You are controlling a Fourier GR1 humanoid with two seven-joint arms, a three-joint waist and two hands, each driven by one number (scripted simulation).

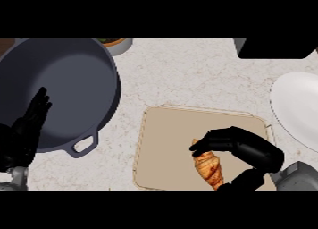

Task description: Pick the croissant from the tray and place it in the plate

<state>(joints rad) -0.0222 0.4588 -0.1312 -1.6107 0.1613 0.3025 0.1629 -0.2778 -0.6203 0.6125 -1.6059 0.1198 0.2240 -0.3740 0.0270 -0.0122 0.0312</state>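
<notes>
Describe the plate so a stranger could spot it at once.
Start at the beige tray in the counter's middle, where the right hand curls round the croissant. Look right to the picture's edge: the plate is white, round and shallow, unlike the big dark pan at left.

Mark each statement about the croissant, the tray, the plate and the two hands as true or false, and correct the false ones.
1. The croissant lies on the tray. True.
2. The right hand curls round the croissant. True.
3. The plate already holds the croissant. False: the plate holds nothing visible.
4. The left hand grips the pan by its handle. False: it rests open, fingers up, at the left edge.
5. The plate is right of the tray. True.
</notes>
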